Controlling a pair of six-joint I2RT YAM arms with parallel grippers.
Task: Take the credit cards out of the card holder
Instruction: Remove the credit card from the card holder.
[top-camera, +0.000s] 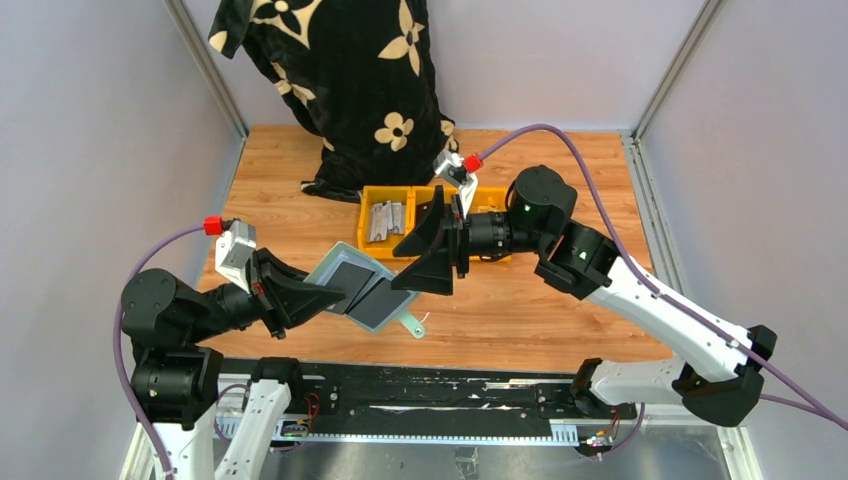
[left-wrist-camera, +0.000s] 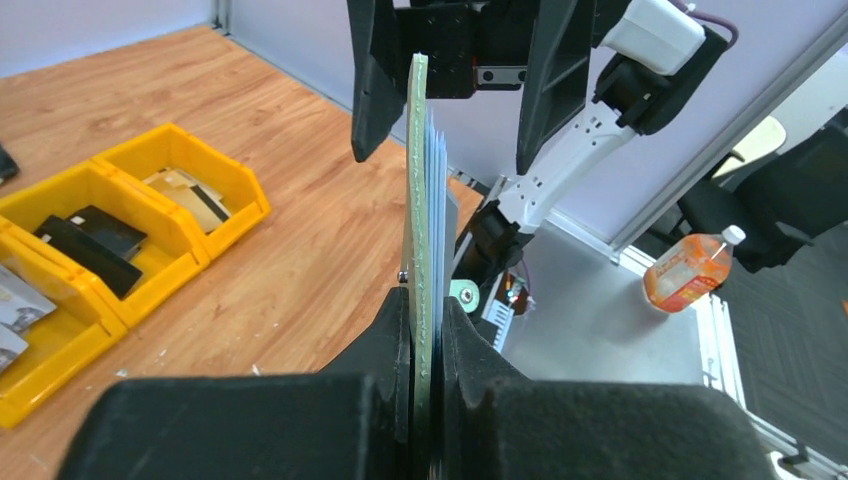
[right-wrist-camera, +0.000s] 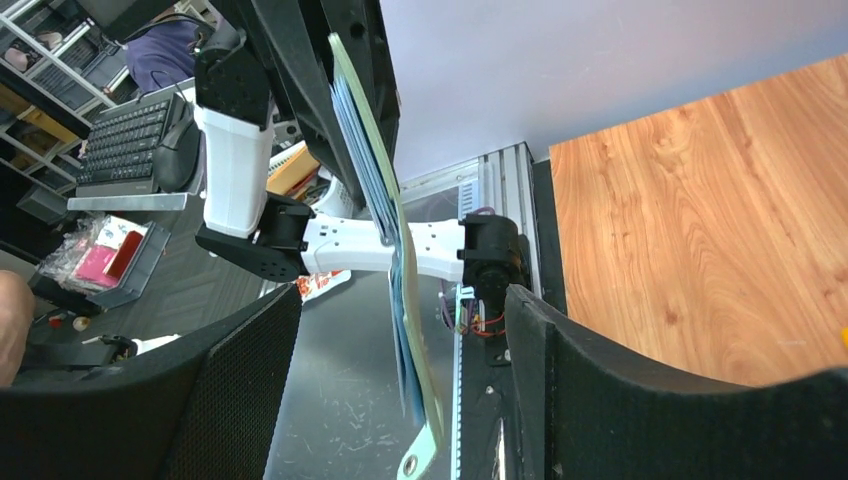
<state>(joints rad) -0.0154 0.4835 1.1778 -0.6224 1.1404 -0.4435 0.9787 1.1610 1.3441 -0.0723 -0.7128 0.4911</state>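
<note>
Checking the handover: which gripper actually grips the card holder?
The left gripper: its jaws are shut on the card holder's near edge. The right gripper only straddles the holder's far end, jaws wide open.

Left wrist view: card holder (left-wrist-camera: 418, 180) is seen edge-on, its inside hidden (lower end is covered by left gripper (left-wrist-camera: 425, 330)).

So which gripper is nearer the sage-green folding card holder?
Left. The left gripper is clamped on one end of the sage-green card holder, holding it up; the right gripper stands open, a finger on either side of the opposite end, not gripping.
</note>
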